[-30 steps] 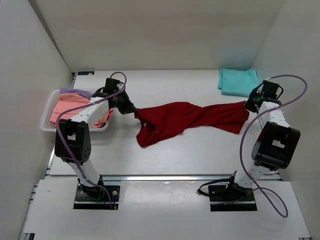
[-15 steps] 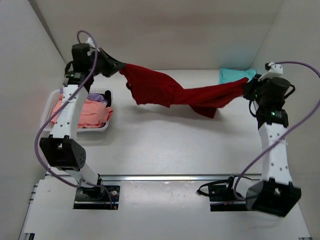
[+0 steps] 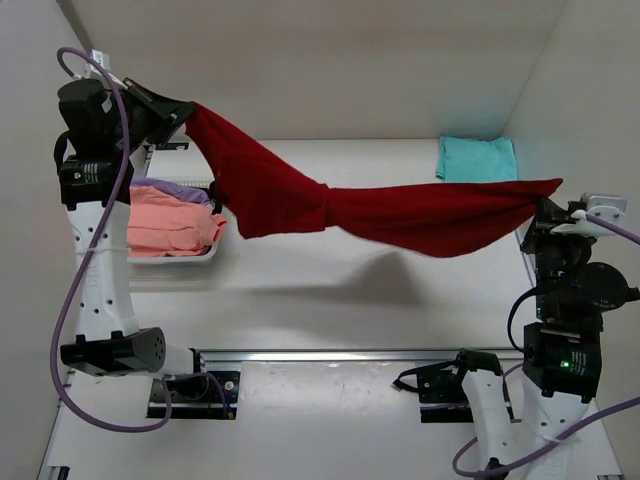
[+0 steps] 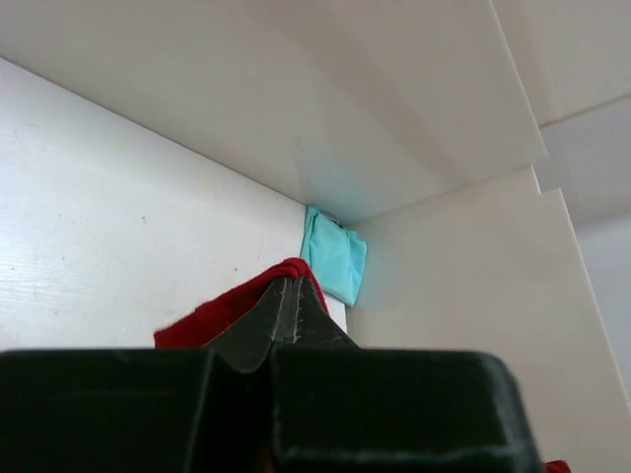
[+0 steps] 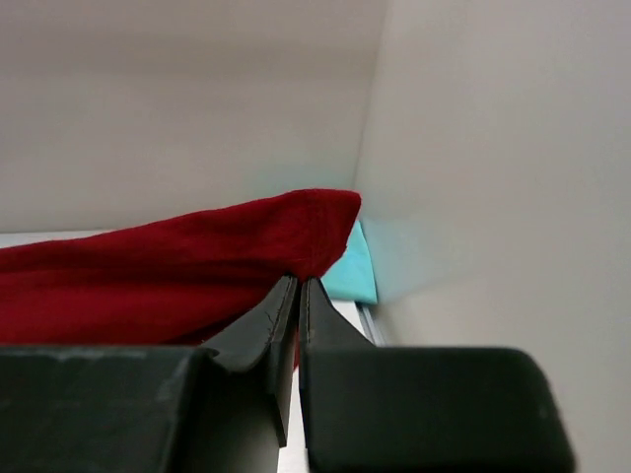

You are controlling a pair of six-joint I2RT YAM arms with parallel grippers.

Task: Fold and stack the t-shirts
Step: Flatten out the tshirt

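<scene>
The dark red t-shirt (image 3: 380, 212) hangs stretched in the air between my two grippers, high above the table. My left gripper (image 3: 180, 108) is shut on its left end at the upper left; the wrist view shows red cloth (image 4: 222, 310) at the closed tips (image 4: 286, 281). My right gripper (image 3: 545, 205) is shut on its right end; the cloth (image 5: 168, 276) runs from the tips to the left edge of the right wrist view. A folded teal t-shirt (image 3: 477, 158) lies at the back right corner. The salmon pink t-shirt (image 3: 165, 225) and lavender t-shirt (image 3: 170, 188) lie in the basket.
A white mesh basket (image 3: 200, 256) stands at the left of the table. White walls close in the back and both sides. The teal shirt also shows in the left wrist view (image 4: 335, 254) and in the right wrist view (image 5: 353, 271).
Both arms have risen and spread apart, lifting the dark red shirt off the table and pulling it into a long stretched band in the air.
</scene>
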